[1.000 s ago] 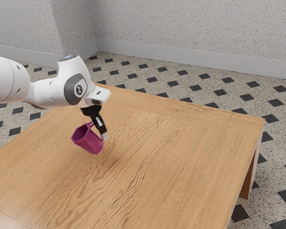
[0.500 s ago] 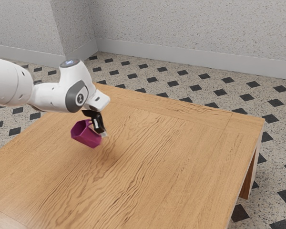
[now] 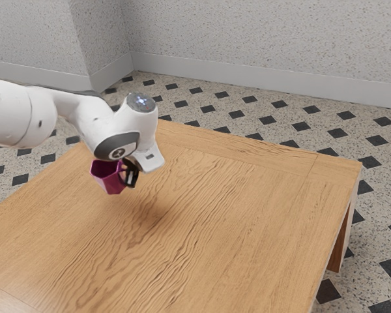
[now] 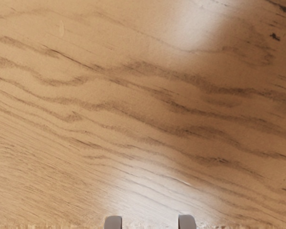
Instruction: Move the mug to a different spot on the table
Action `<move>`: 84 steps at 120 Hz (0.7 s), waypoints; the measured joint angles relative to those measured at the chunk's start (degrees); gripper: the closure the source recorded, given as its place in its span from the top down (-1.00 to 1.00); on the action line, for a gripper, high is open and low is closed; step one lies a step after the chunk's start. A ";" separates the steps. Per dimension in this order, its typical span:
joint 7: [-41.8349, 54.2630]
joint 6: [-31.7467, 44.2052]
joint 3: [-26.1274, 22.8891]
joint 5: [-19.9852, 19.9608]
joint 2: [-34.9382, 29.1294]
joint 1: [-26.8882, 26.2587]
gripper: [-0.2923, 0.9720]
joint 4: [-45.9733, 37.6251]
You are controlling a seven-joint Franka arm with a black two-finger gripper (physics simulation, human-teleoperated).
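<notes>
The magenta mug [image 3: 107, 177] hangs tilted in the air above the wooden table [image 3: 247, 215], near the exterior view's left side, with its faint shadow on the wood below it and to the right. My black gripper [image 3: 128, 176] is at the mug's right side and shut on it. The white wrist partly covers both the gripper and the mug's top. In the wrist view two grey fingertips [image 4: 113, 222] stand at the lower edge over bare wood grain.
The tabletop runs broad and bare toward the exterior view's right, ending at its far edge [image 3: 260, 145] and right edge [image 3: 352, 195]. Beyond it lie a black-and-white tiled floor [image 3: 293, 107] and speckled walls.
My hand has risen and turned, carrying the mug up and slightly toward the exterior view's left. The wrist joint now stands in front of the gripper.
</notes>
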 joint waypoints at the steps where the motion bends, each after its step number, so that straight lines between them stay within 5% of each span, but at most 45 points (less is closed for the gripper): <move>1: -0.36 -0.25 -0.07 0.24 -0.01 -0.01 -0.63 0.03; 32: -9.75 -4.51 -1.83 3.46 1.79 -0.04 -0.63 0.83; 84: -14.29 -14.13 -5.75 -0.43 5.26 0.17 -0.63 6.17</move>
